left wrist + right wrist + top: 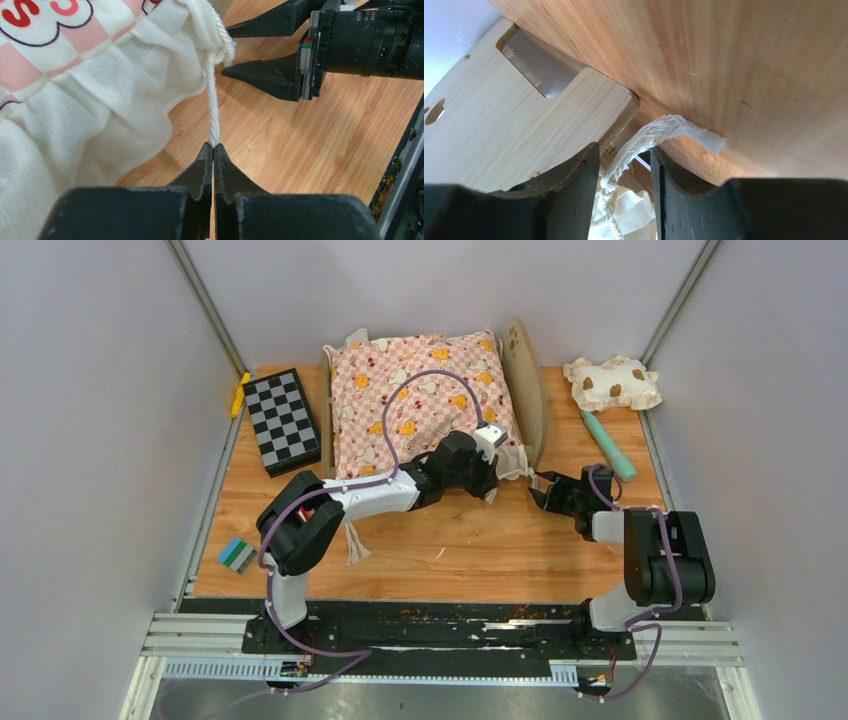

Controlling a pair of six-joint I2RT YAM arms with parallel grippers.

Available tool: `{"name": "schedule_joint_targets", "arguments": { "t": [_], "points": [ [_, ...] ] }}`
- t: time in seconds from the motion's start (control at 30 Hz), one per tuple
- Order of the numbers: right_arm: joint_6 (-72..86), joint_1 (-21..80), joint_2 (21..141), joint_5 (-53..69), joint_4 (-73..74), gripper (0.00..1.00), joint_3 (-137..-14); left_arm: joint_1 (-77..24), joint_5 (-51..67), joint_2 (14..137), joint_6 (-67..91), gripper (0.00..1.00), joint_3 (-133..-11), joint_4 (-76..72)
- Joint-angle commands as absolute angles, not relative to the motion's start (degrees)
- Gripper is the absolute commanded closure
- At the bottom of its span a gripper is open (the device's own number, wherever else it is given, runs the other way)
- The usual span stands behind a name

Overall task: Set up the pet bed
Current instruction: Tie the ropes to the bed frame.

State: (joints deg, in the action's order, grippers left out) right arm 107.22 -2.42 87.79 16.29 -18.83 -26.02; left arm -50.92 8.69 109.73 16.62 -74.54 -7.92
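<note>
Cord (213,107), white and twisted, is pinched between the closed tips of the left hand (213,150) and runs straight up to a knot at the corner of the cream ruffle (100,115). Just beyond that knot, in the upper right of the left wrist view, the two black fingers of the right hand (624,150) stand apart. In its own view they have a frayed cord end (684,131) between them, and no pinch on it can be made out.

Behind these fingers, at the left of that view, rises the light-wood headboard of the pet bed (528,390). Only a slotted corner and the edge of one cutout hole show there.

From above, the bed sits at the upper middle of the bench (450,560), headboard to the right with its paw print at the top. A pink checkered cushion (420,400) covers the bed's base entirely, and the left arm hides the cushion's near right corner.

Around the bed are:
- a black-and-white checkered box (282,420) at the upper left, with a yellow object (240,395) half hidden behind it;
- a spotted cream pillow (612,382) and a teal stick (607,445) at the upper right;
- a small green-and-blue block (237,555) at the lower left.

Red letters on the cushion fabric are cut off by the frame's upper left corner and cannot be read. White print on the right arm's housing is too small to read.
</note>
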Motion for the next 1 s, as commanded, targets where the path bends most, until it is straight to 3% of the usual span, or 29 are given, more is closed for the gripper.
{"name": "schedule_joint_targets", "arguments": {
  "t": [0.0,0.2,0.53,0.97],
  "points": [
    [113.9,-1.9,90.4,15.2,-20.4,0.57,-28.3,-51.1,9.4,109.7,16.7,1.00,-76.1,-9.6],
    [114.0,-1.3,92.8,15.0,-20.7,0.60,-29.9,-51.1,9.2,109.4,16.6,1.00,-76.1,-9.5],
    [113.9,-1.2,96.1,13.9,-24.4,1.00,-30.2,-51.1,9.2,109.2,16.7,1.00,-75.9,-9.5],
    [105.9,-3.5,87.4,5.1,-13.8,1.00,-28.8,-51.1,8.9,110.8,14.8,1.00,-82.0,-4.1]
  ]
}}
